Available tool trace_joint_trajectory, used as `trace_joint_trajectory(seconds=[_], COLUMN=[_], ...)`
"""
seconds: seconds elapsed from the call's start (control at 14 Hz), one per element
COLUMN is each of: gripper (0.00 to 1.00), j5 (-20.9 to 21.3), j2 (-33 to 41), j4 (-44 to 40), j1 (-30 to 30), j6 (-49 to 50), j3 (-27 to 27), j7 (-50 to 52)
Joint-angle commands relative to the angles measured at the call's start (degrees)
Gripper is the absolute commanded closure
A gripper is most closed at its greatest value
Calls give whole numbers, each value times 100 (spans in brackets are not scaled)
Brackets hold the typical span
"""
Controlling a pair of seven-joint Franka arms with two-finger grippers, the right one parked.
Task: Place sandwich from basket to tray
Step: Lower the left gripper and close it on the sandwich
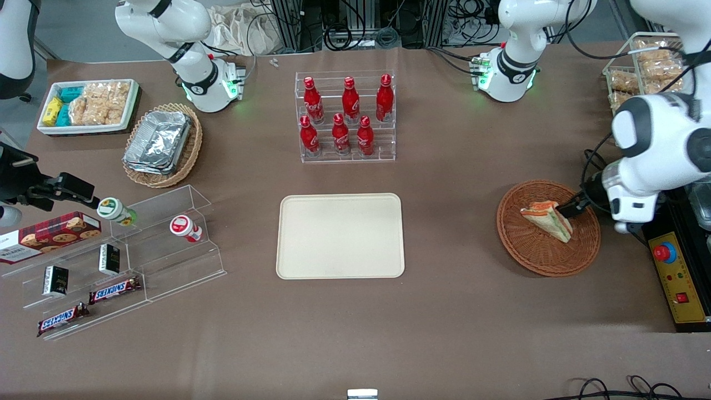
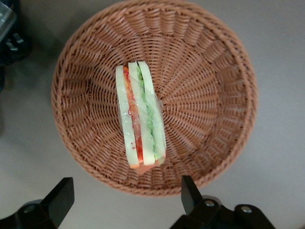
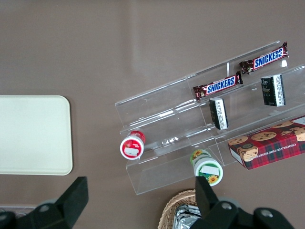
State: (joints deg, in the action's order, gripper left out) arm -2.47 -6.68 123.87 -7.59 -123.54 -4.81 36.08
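Observation:
The sandwich (image 1: 546, 219), a triangular wedge of pale bread with orange-red and green layers, lies in the round reddish-brown wicker basket (image 1: 522, 244) toward the working arm's end of the table. In the left wrist view the sandwich (image 2: 140, 119) lies in the middle of the basket (image 2: 209, 86). My gripper (image 1: 571, 209) hangs above the basket near the sandwich; its fingers (image 2: 188, 191) are spread wide with nothing between them. The cream-beige tray (image 1: 340, 235) lies bare at the table's middle.
A clear rack of red bottles (image 1: 345, 116) stands farther from the camera than the tray. A tan basket of foil containers (image 1: 161, 144), a white snack bin (image 1: 89, 105) and a clear shelf with snacks (image 1: 111, 261) lie toward the parked arm's end. A control box (image 1: 679, 278) sits beside the basket.

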Motion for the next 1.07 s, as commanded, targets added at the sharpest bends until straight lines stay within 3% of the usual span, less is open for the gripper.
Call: trace_joint_trajectory(seconds=[0.0, 0.71, 0.86, 1.0], gripper=[0, 1, 14, 53], j5=[465, 607, 607, 642], j2=[-201, -843, -923, -932], j4=[190, 207, 207, 207], j1=[160, 196, 196, 179], j6=[-389, -1039, -1093, -1093], j3=[-2, 24, 33, 42], j7=[425, 725, 725, 690])
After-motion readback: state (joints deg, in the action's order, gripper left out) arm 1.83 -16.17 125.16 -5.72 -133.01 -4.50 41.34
